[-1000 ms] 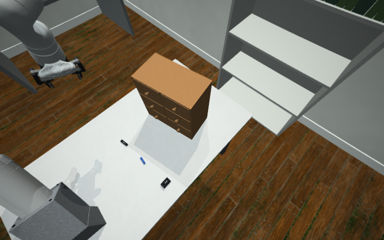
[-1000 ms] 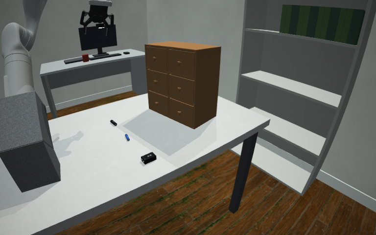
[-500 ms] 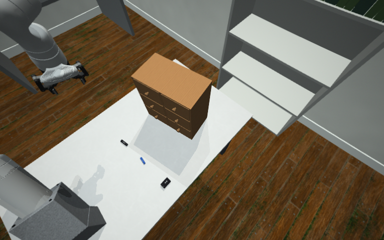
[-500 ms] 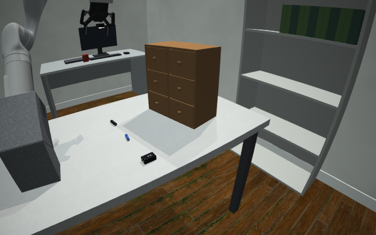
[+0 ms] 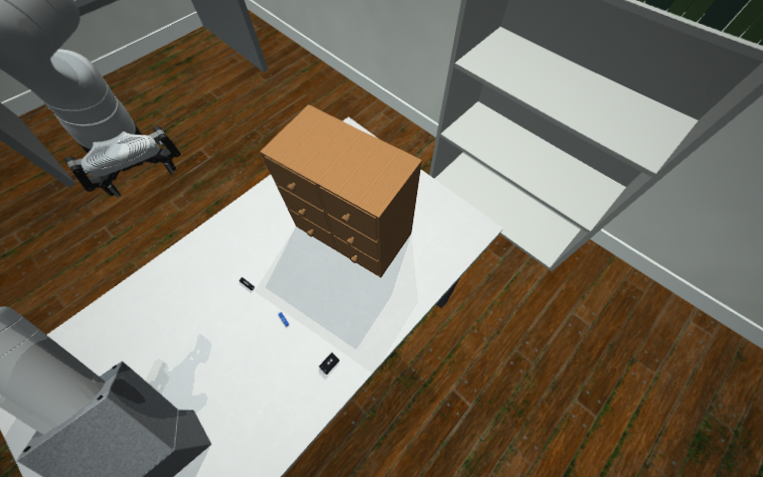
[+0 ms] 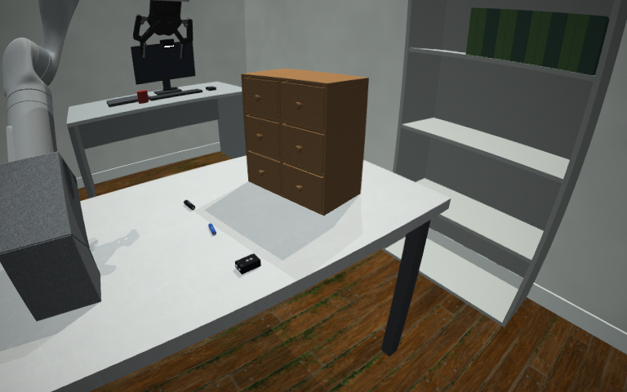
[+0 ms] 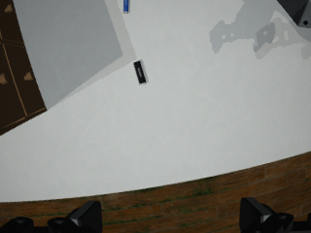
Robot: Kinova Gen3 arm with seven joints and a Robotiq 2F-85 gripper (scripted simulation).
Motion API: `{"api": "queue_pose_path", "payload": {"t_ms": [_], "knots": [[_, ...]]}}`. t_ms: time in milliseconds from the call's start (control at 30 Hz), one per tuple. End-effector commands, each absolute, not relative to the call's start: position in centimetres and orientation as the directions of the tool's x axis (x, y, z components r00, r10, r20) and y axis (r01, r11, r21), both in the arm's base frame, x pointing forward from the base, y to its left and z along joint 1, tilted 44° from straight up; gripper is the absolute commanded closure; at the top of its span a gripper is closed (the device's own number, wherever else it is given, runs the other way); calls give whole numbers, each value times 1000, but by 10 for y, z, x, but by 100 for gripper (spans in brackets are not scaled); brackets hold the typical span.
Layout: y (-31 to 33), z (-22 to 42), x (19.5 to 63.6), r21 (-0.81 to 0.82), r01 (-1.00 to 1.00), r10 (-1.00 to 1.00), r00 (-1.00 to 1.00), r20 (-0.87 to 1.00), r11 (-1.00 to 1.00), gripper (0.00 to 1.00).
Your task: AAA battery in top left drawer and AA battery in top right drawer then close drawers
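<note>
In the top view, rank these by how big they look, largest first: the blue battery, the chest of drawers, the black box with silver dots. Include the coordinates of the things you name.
1. Chest of drawers [image 5: 341, 159] [image 6: 343, 143]
2. Black box [image 5: 329, 363] [image 6: 248, 264]
3. Blue battery [image 5: 283, 319] [image 6: 211, 229] [image 7: 126, 6]

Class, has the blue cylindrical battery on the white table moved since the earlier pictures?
No. The blue cylindrical battery keeps its place relative to the brown wooden chest.
</note>
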State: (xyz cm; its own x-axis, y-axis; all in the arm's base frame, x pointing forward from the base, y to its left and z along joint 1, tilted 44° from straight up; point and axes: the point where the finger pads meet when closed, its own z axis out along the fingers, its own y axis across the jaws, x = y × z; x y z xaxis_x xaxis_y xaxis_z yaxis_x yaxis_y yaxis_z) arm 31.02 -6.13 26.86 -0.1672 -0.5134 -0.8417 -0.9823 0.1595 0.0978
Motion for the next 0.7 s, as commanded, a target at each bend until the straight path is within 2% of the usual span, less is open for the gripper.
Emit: {"api": "queue_pose_path", "payload": {"t_ms": [0,667], "knots": [[-64,267,310,98,-981,-513,-171,-841,166,0],[-95,240,302,52,-983,-571,-144,-808,173,0]]}}
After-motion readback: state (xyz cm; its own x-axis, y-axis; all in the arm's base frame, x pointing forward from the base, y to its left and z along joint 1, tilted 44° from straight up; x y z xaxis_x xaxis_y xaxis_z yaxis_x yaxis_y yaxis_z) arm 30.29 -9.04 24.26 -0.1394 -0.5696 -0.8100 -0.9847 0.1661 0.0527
